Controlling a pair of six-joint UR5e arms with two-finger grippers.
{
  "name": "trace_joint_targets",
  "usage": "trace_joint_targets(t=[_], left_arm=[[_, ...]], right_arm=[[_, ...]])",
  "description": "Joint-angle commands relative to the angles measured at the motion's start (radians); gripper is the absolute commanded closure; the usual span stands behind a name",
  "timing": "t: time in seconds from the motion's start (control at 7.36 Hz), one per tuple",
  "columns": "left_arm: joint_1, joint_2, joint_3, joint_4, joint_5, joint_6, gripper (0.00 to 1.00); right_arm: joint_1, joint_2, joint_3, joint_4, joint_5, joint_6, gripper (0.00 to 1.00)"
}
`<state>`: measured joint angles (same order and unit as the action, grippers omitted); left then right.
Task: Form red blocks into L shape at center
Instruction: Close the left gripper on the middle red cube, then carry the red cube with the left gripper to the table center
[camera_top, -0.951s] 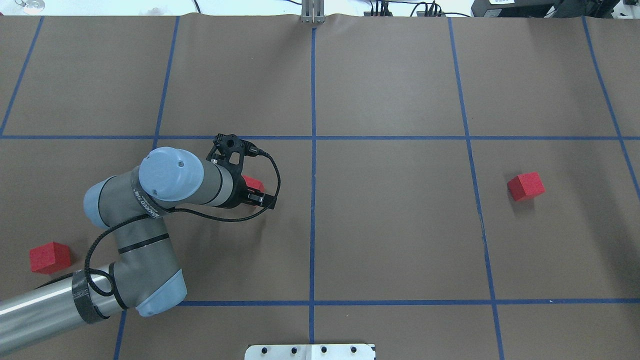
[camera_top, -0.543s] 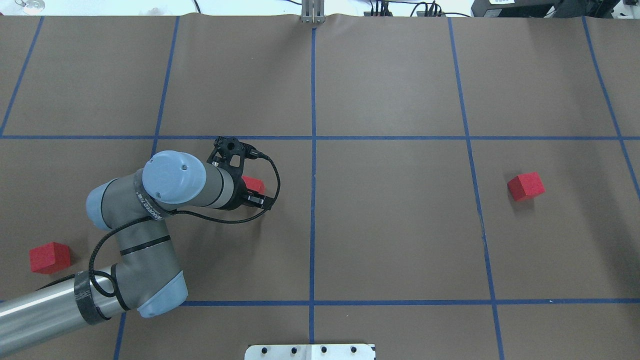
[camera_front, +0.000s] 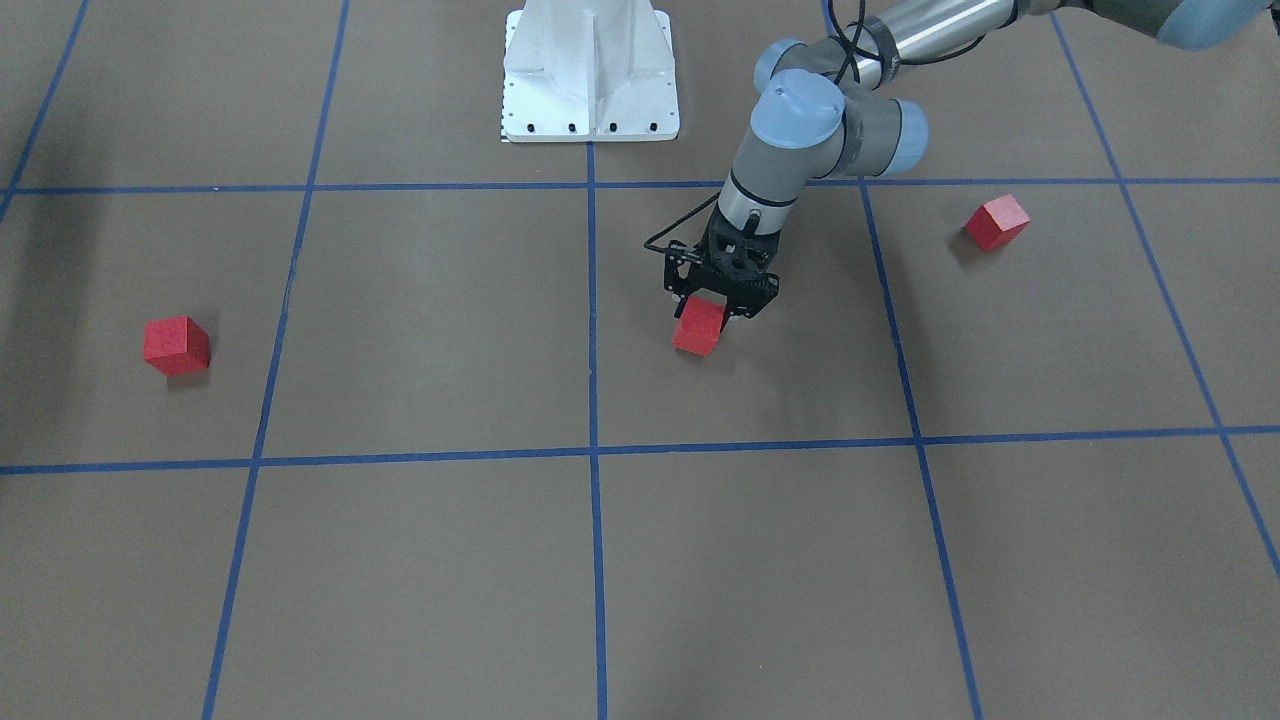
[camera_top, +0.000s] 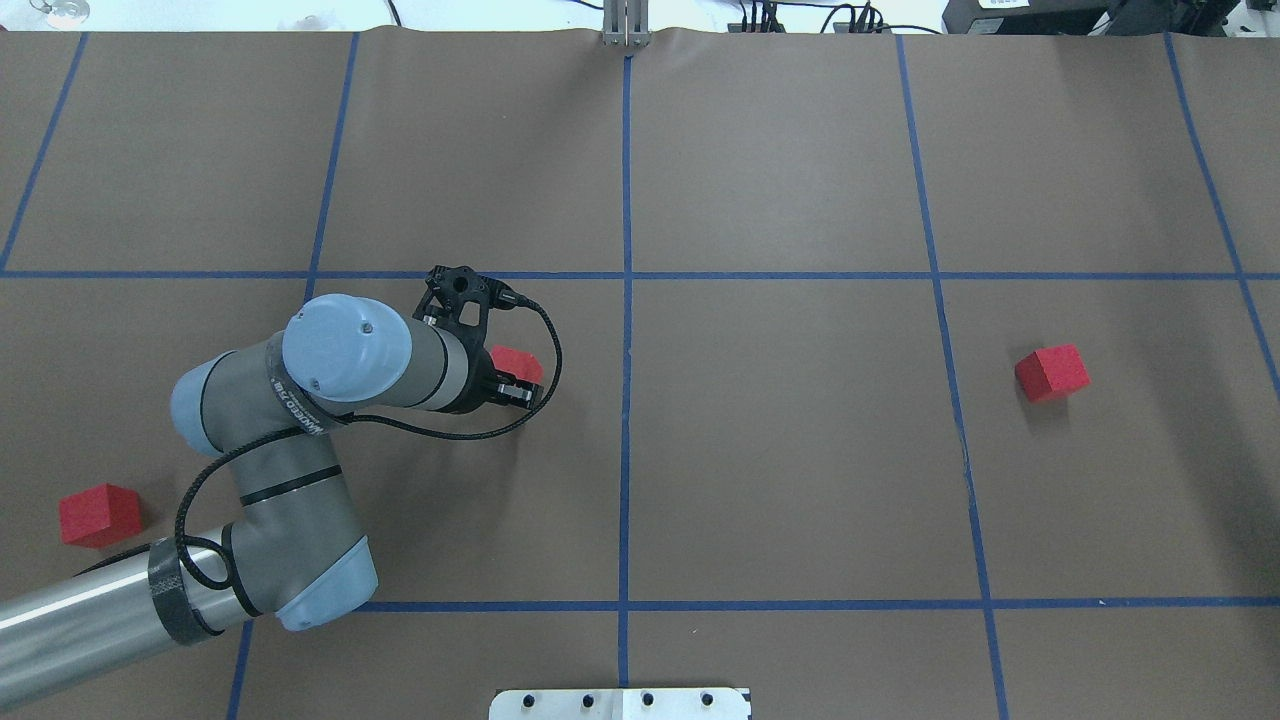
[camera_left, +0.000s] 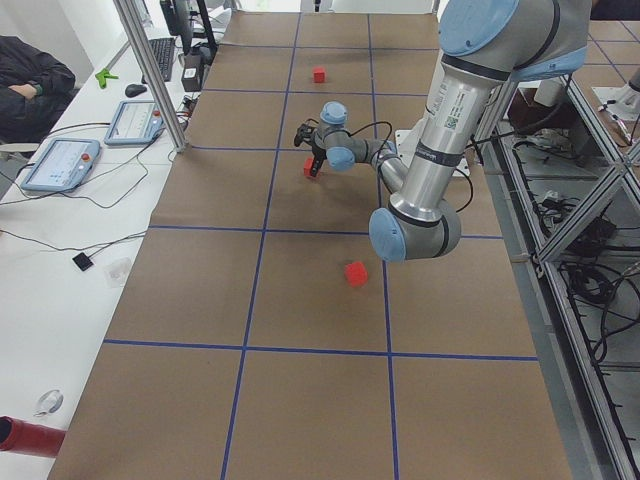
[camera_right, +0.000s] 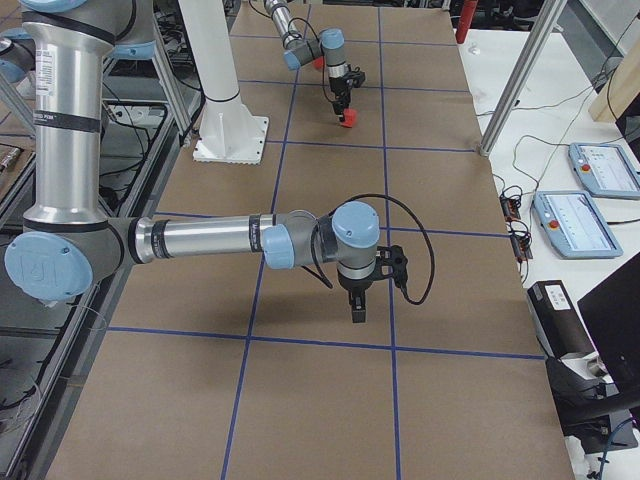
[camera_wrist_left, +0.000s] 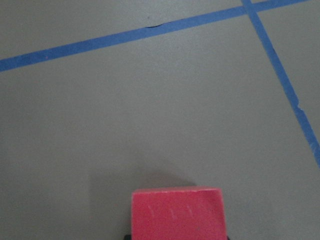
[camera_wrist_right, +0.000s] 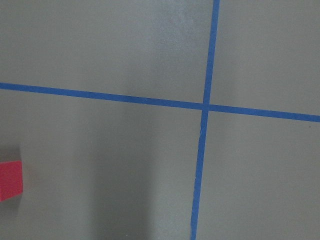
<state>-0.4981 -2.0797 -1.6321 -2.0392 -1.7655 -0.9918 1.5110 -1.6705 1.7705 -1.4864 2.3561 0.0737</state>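
- The black two-finger left gripper (camera_top: 508, 372) points down at the brown paper-covered table (camera_top: 800, 450). Its jaws pinch a small matte red cube (camera_front: 699, 330) from two opposite sides.
- The gripped cube is in the grid square just to the robot's left of the middle blue tape line (camera_top: 625, 450). It is near the center (camera_top: 640, 292) (the brown patch around the tape crossing) but not on it. I cannot tell whether its underside touches the table.
- In the left wrist view the same cube fills the bottom edge, with a soft shadow on the paper beyond it.
- A second red cube (camera_top: 98, 515) lies far out on the robot's left, well apart from the center.
- A third red cube (camera_top: 1052, 373) lies on the robot's right, in the second square over from the middle line. It is turned at a slight angle to the grid.
- The right gripper (camera_right: 357, 308) hangs pointing down over the table, and only the right side view shows it. I cannot tell whether its jaws are spread or pressed together.
- A white base plate (camera_top: 620, 703) sits on the middle line at the robot's edge of the table.
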Motion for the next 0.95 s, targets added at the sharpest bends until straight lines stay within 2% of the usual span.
trace_joint_targets(t=[0.0,0.27,0.41,0.81], left_arm=[[-0.023,-0.145,0.090,0.037,0.001,-0.059,1.00],[-0.027,-0.311,0.239,0.085,0.037,-0.117,1.00],[-0.027,-0.362,0.297,0.103,0.040,-0.131,1.00],[-0.023,-0.384,0.333,0.141,0.043,-0.182,1.00]], right_arm=[[0.000,0.000,0.003,0.000,0.000,0.000,0.01],[0.000,0.000,0.001,0.000,0.000,0.000,0.01],[0.000,0.000,0.003,0.000,0.000,0.001,0.01],[0.000,0.002,0.001,0.000,0.000,0.001,0.01]])
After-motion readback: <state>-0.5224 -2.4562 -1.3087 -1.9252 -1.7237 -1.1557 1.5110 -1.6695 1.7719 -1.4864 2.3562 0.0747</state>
